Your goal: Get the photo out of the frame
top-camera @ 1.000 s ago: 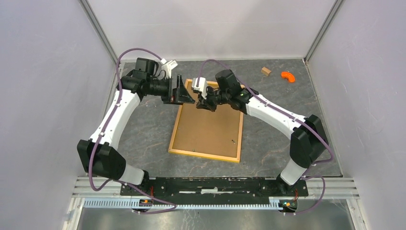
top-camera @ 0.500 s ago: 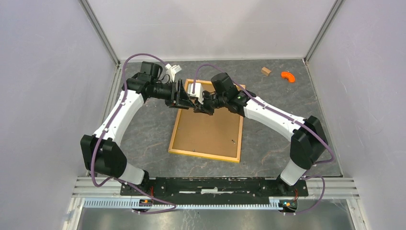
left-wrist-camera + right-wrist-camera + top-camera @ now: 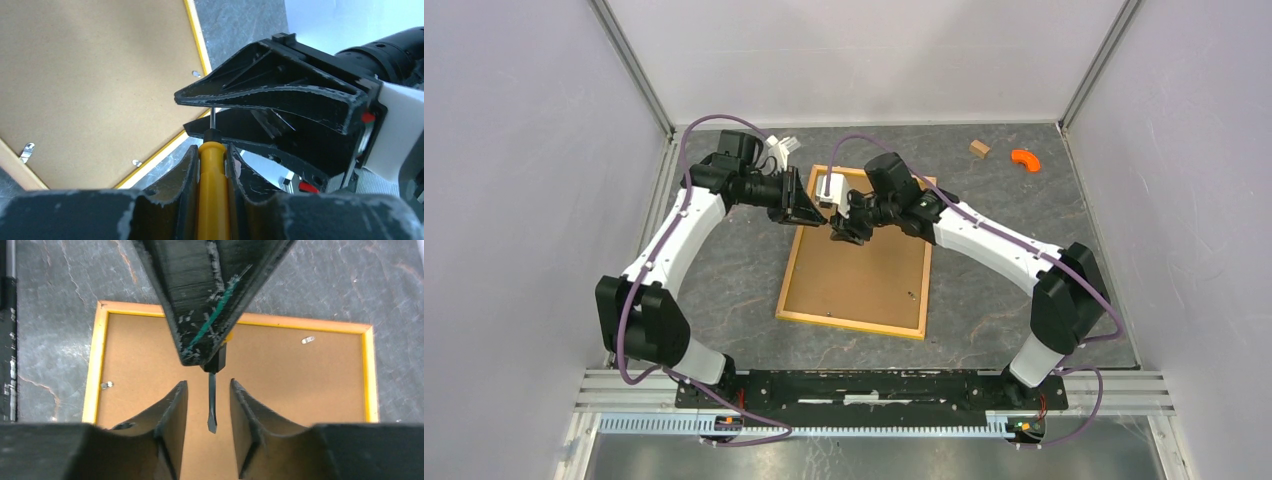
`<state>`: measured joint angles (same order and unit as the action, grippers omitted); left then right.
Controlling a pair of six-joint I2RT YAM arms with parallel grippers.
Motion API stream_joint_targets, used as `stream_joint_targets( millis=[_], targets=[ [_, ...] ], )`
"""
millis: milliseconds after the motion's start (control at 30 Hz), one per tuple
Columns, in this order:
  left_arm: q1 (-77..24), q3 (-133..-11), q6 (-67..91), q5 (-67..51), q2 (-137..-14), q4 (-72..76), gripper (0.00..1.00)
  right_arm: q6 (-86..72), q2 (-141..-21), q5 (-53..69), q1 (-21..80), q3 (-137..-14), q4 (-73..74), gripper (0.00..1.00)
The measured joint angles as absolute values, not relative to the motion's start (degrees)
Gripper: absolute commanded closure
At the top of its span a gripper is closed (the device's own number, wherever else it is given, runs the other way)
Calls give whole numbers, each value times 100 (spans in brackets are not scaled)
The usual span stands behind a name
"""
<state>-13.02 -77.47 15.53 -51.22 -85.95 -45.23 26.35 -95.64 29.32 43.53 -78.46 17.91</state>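
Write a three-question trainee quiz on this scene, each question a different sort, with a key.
1. True or false: the frame lies with its brown back facing up.
2. What is the left hand gripping? A. a yellow-handled screwdriver B. a paintbrush C. a marker pen
3. Fill in: the screwdriver's blade sits between the fingers of the right hand, which is ____ (open or shut).
Key: 1 true; 2 A; 3 open.
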Motion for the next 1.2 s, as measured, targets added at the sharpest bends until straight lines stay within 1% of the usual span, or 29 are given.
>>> stream_joint_targets(
  millis=[100, 233, 367, 567, 867, 1200],
  targets=[
    [-1267, -7843, 1345, -4735, -8595, -4821, 98, 2694, -9564, 2904, 4335, -7846, 1922, 29],
    [-1229, -8119, 644, -3804, -8595, -5441, 98, 2912, -9365, 2943, 4147, -7411, 2150, 21],
    [-1249, -8138, -89, -2891, -8560, -5935, 98, 3096, -8882, 2945, 3983, -6375, 2368, 21],
    [-1645, -7815, -657, -1911, -8455, -6141, 98, 3203, -8672, 3015, 4191, -5513, 2641, 23],
    [-2412, -7325, -974, -757, -8468, -5787, 98, 3183, -8571, 3048, 4451, -4880, 2596, 26],
    [-2746, -7107, -1157, -248, -8663, -5264, 98, 3111, -8315, 3061, 4261, -4633, 2576, 27]
  ],
)
